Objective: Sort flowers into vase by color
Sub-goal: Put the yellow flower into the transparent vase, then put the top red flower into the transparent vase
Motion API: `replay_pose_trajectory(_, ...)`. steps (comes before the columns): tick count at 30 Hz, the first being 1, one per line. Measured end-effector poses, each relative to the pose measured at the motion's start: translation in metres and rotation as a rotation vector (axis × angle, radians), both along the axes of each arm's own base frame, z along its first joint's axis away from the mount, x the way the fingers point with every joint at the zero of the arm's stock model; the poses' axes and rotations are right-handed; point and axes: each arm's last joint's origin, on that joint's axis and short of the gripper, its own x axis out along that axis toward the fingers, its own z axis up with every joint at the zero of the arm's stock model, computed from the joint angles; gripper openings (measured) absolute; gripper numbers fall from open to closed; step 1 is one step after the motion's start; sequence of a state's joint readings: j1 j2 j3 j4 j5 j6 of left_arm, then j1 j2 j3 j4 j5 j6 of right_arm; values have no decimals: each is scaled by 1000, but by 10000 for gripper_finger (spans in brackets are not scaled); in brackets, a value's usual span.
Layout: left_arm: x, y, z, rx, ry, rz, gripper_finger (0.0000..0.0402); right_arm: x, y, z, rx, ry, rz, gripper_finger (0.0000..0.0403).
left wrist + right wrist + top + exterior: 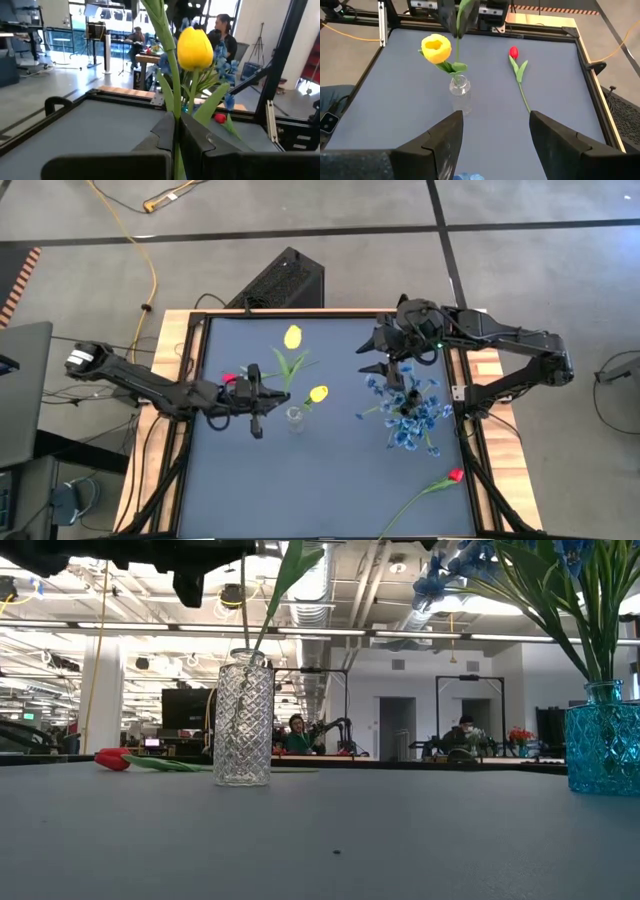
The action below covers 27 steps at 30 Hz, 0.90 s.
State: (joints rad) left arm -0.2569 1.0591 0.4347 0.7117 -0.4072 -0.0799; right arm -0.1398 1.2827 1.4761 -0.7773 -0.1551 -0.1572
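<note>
A clear glass vase (295, 418) (243, 720) (460, 89) stands mid-table with one yellow tulip (318, 393) (436, 48) (195, 47) in it. My left gripper (278, 392) (177, 122) is shut on a second yellow tulip (292, 337) just above the vase. One red tulip (230, 378) (514, 51) lies flat beside my left gripper, another (455, 475) at the near right. Blue blossoms (410, 415) stand in a blue vase (603, 740). My right gripper (385, 358) (495, 120) hangs open above them. My left gripper pinches the second tulip's green stem (175, 107) between its two fingers, below the leaves. The fingers come in level from the table's left and lie across the stem. The stem stands about upright, its lower part (457, 60) reaching down into the clear vase's mouth.
A black frame rail (455, 395) borders the dark table mat. The near half of the mat (320, 490) holds only the red tulip at the right. People sit in the room beyond the far edge.
</note>
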Motion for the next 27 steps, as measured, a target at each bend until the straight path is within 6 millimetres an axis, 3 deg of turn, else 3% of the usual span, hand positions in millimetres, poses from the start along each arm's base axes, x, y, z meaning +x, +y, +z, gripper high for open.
replay_pose_trajectory(15, 15, -2, -22, -13, 87, 53, 4, 0, 0, -1, 18, 10, -11, 254)
replay_pose_trajectory(27, 13, -3, -30, 39, 180, 43, 73, 0, 0, -1, 18, 11, -11, 254)
